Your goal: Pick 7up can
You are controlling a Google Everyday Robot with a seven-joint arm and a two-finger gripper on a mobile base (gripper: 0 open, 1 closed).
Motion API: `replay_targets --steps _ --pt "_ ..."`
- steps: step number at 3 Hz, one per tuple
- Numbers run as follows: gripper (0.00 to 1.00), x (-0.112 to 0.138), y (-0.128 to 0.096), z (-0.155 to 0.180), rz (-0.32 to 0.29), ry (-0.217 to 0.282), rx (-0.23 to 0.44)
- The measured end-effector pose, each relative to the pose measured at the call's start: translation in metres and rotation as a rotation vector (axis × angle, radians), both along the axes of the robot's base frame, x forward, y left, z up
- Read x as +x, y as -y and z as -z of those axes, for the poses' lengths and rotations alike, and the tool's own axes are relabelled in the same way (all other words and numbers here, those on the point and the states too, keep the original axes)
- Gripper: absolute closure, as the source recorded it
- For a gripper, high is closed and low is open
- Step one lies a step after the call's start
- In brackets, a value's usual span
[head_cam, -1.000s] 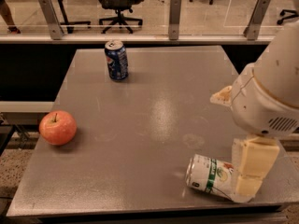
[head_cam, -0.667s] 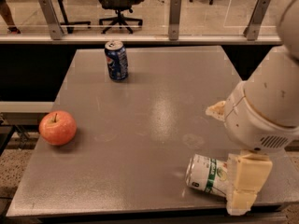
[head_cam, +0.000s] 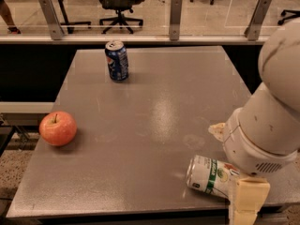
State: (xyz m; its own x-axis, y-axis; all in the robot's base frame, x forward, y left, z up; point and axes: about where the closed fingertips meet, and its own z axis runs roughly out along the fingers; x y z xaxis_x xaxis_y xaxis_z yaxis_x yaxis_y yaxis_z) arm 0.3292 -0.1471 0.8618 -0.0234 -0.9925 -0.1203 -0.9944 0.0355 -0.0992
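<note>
We see the 7up can (head_cam: pixel 208 176) on its side by the front edge of the worktop (head_cam: pixel 164 125), with the claw (head_cam: pixel 246 204) at its right end; we cannot tell how wide the claw stands. The apple (head_cam: pixel 58 128) sits at the left edge and the Pepsi can (head_cam: pixel 116 60) near the far edge, with bare surface between them.

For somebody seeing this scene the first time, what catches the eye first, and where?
The big white robot arm fills the right side, its gripper low at the near right corner by the 7up can, which lies on its side on the grey table. A red apple sits near the left edge; a blue Pepsi can stands upright at the far side.
</note>
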Motion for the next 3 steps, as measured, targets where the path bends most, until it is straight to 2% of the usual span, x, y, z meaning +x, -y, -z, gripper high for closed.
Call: replay_targets --steps 1,3 --pt "0.0 0.001 0.008 0.01 0.014 0.007 -0.024" --pt "0.42 0.008 0.021 0.024 0.037 0.0 -0.059"
